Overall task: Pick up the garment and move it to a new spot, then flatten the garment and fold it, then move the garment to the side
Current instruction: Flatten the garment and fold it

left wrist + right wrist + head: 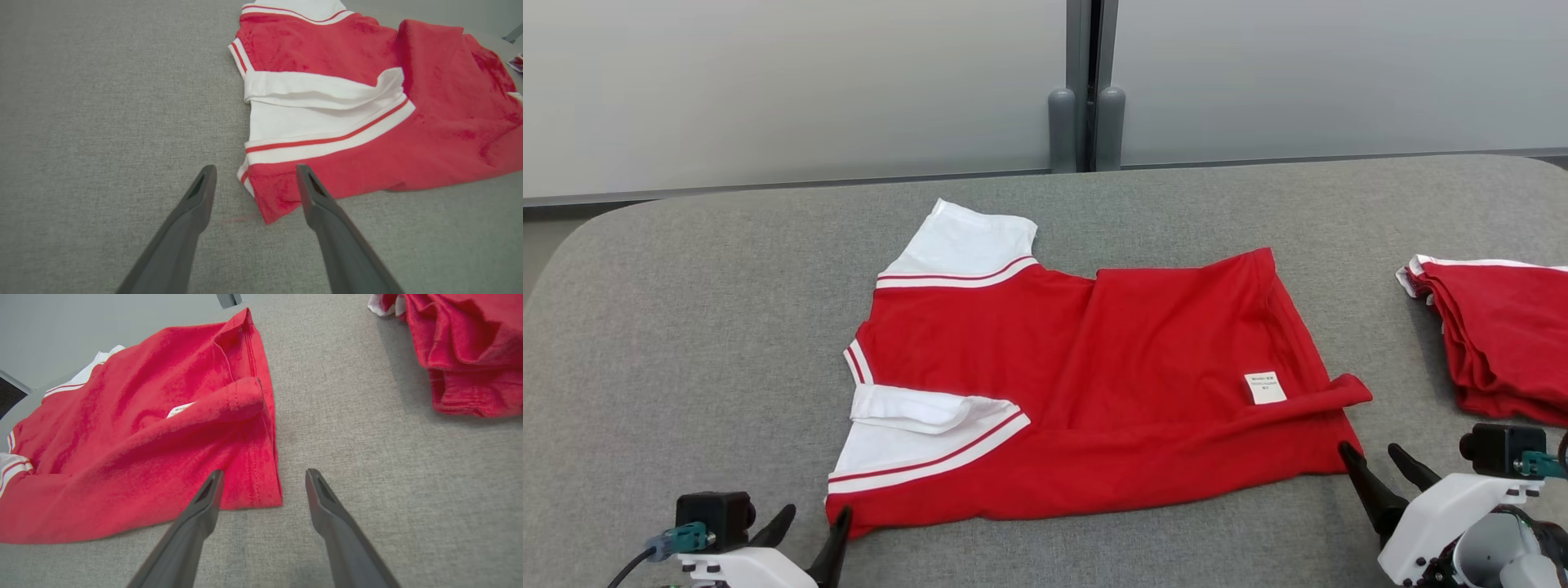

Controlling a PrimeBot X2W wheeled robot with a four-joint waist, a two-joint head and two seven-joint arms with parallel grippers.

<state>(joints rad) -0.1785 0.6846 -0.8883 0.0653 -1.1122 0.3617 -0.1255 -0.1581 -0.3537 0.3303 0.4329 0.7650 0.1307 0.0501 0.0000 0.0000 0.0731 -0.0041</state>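
Observation:
A red garment (1111, 384) with white sleeves and red-and-white stripes lies spread on the grey table (686, 327), its near long edge folded over and a small white label (1265, 387) showing near the right hem. My left gripper (813, 523) is open at the garment's near left corner; the left wrist view has that corner (269, 200) between the fingers. My right gripper (1372, 459) is open at the near right hem corner, which sits between the fingers (253, 490) in the right wrist view. Neither holds cloth.
A pile of folded red garments (1503, 343) lies at the table's right edge, close behind my right wrist. A pale wall with a dark vertical post (1086, 90) stands behind the table. Bare grey surface stretches to the left of the garment.

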